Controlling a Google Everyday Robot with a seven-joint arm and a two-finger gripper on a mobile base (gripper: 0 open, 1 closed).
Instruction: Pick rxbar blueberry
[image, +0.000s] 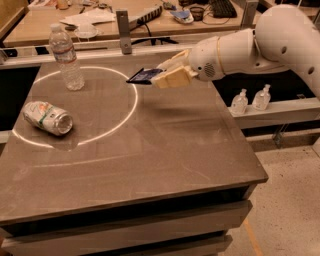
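Observation:
The rxbar blueberry (142, 76), a flat dark navy-blue bar, is held level in the air above the back of the grey table (165, 155). My gripper (162, 74) is shut on its right end, with the white arm reaching in from the upper right. The bar hangs clear of the tabletop, over the right edge of the white circle marked on the table.
A clear water bottle (66, 57) stands at the back left of the table. A crushed silver can (47, 117) lies on its side at the left. Two small pump bottles (250, 100) stand on a ledge to the right. A cluttered desk lies behind.

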